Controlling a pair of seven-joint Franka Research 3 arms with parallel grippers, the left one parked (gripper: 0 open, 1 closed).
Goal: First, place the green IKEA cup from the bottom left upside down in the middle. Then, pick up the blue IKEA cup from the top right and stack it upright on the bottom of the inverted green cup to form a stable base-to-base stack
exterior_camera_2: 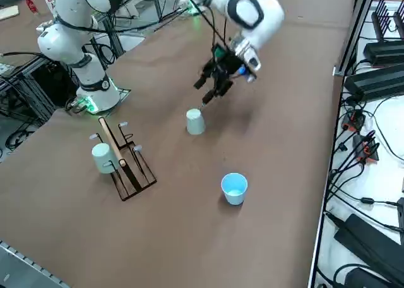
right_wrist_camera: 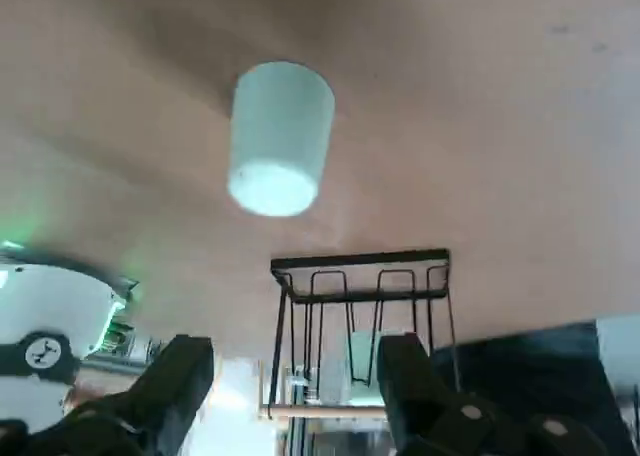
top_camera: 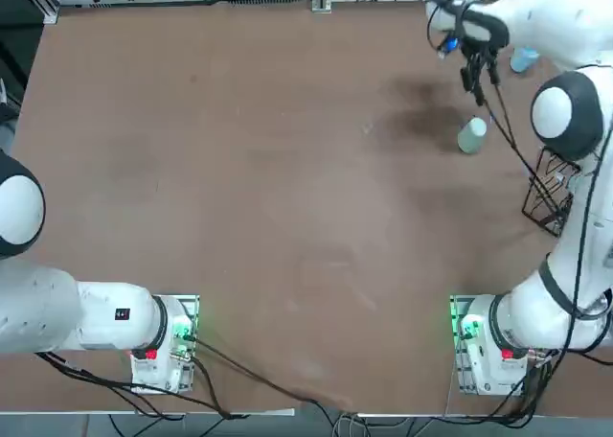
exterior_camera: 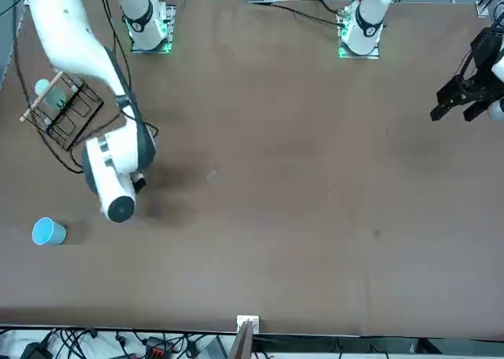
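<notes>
Counter [top_camera: 239, 217]: brown, bare but for cups and a wire rack [exterior_camera_2: 126, 162] | green cup [exterior_camera_2: 195, 122] inverted, far right area, near the rack | blue cup [exterior_camera_2: 234, 189] upright, far right edge | right tool [exterior_camera_2: 211, 89] released, empty, above the green cup | room: cables, black gear along edges
</notes>
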